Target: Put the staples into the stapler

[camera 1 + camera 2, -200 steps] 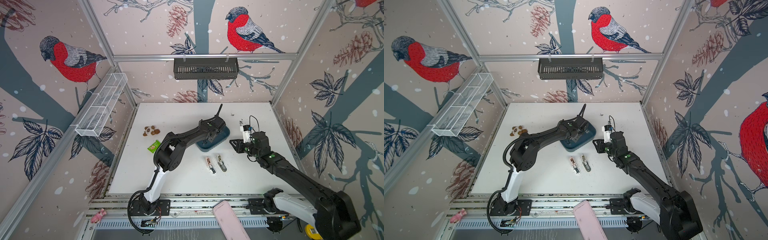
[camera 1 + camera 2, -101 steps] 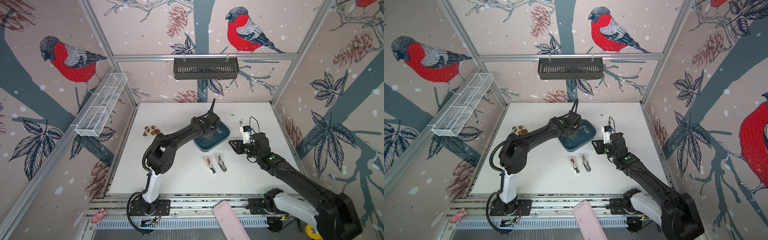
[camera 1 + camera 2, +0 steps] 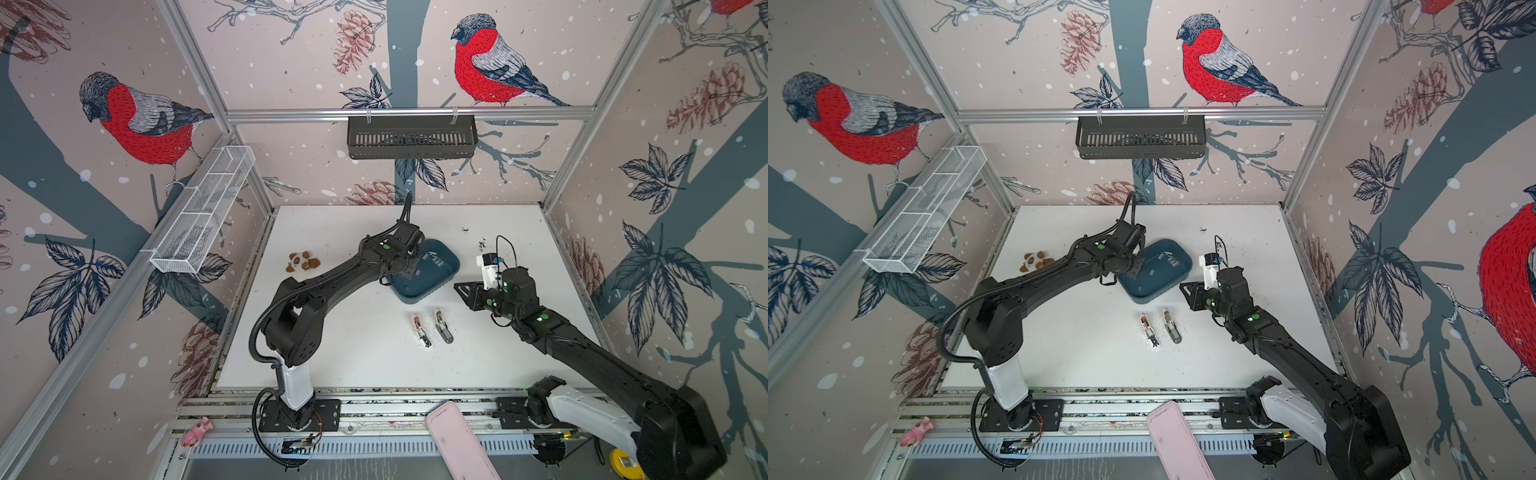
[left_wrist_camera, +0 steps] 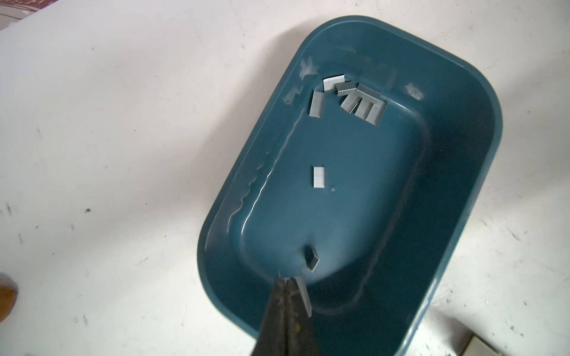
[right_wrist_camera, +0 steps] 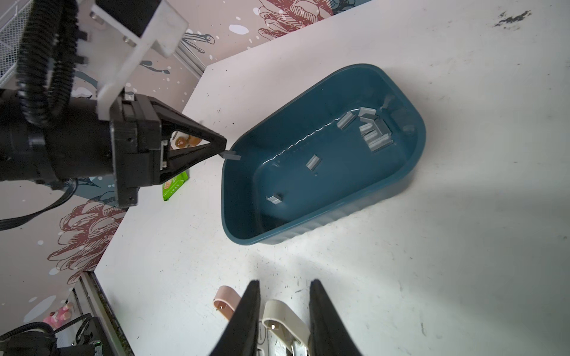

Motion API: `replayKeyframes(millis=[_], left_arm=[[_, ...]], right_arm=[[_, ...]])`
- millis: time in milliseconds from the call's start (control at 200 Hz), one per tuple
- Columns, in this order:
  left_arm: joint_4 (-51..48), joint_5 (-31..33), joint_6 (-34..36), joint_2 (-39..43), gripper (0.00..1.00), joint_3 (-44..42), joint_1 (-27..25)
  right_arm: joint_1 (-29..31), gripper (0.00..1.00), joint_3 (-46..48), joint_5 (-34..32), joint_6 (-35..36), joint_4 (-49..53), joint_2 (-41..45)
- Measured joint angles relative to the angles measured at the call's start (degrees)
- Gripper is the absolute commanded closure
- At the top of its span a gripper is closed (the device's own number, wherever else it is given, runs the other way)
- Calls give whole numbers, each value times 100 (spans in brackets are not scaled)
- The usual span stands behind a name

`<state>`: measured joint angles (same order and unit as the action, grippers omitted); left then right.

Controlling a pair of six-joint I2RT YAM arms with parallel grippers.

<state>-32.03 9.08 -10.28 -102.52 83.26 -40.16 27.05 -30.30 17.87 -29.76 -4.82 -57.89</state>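
Bullfinch wallpaper (image 3: 291,62) surrounds the scuffed table (image 3: 365,357); staples (image 4: 316,104) lie in a tray (image 4: 462,185).

A dark blue tray (image 3: 436,286) sits on the white desk (image 3: 353,357), with one end right under the tips of the left jaws and the whole of it ahead of the right jaws. Behind the left jaws, on the side away from the right jaws, lie some small brown and white toys (image 3: 302,262) and a green packet (image 5: 175,185). Well apart from both jaws are a white wire basket (image 3: 203,212) on the side wall, a black basket (image 3: 411,137) on the back rail, and a pink slab (image 3: 461,444) and a pink toy (image 3: 197,432) on the front frame.
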Motion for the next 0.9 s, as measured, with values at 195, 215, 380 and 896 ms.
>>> replayKeyframes(millis=[195,215,380,896], left_arm=[[136,15,-229,966,100,-997,0],[138,17,-258,1071,100,-1113,0],[197,28,-501,1812,100,-1963,0],[946,190,-1093,2507,100,-3556,-133]], right_arm=[[289,71,2,-142,-7,2,96],[326,70,2,-157,-7,2,109],[612,71,17,-308,-26,4,192],[1104,71,120,-719,-153,4,229]])
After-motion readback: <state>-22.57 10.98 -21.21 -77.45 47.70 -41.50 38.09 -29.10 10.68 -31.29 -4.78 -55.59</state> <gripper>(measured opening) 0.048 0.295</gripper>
